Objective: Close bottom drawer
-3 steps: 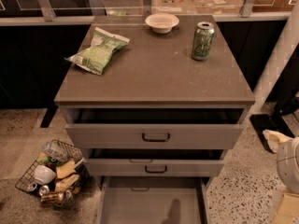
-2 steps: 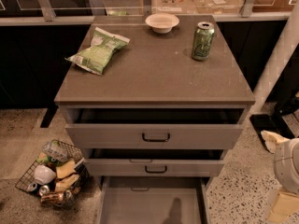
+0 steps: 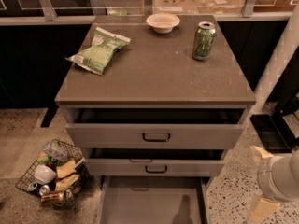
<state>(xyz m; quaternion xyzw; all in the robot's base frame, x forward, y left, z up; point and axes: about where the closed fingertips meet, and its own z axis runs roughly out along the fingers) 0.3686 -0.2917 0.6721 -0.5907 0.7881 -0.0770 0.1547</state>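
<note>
Camera view: claw [image 3: 256, 183] (spread) beside pulled-out bottom drawer [image 3: 140, 205]

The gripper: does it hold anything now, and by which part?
Nothing is held. The gripper is at the lower right, beside the open bottom drawer, its fingers apart and touching nothing.

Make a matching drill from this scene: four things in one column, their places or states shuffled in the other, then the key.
Things:
1. bag
2. can
3. bottom drawer
4. gripper

Places or states:
A. pulled far out, near the floor
B. low at the right edge of the view, beside the cabinet
C. on the cabinet top, left side
D. on the cabinet top, upright, right rear

Pairs: 1-C, 2-D, 3-A, 4-B
</note>
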